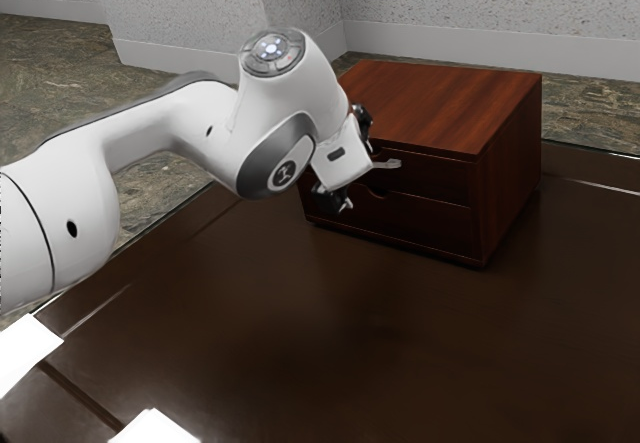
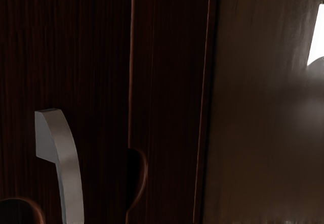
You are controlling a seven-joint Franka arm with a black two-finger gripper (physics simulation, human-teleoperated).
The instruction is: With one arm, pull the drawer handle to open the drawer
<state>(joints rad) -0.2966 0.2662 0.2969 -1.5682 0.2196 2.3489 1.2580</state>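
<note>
1. Handle (image 1: 388,163) is the thing to pull. It is a small grey bar on the front of the upper drawer (image 1: 432,171). It sticks out so that a hand can get hold of it. In the wrist view the handle (image 2: 58,158) is a bent grey strip, very near the camera.
2. The drawer looks shut to me. Its front sits level with the front of the wooden box (image 1: 440,98), and I see no gap.
3. A second drawer (image 1: 420,221) sits just under it.
4. The gripper (image 1: 360,163) is right at the handle, and the white hand faces the drawer front. I think it is there to grab the bar. I cannot tell if it is loose or squeezed on the bar, since the hand's own body hides that spot.
5. The arm (image 1: 150,143) comes in from the exterior view's left and reaches toward its right. So a pull would go back to the left, straight out from the drawer front.
6. The box stands on the far part of the dark table (image 1: 300,343), well apart from the white sheets (image 1: 25,348) at the near left corner.
7. The box is not held by anything I can see. A crooked pull might drag the whole box along.
</note>
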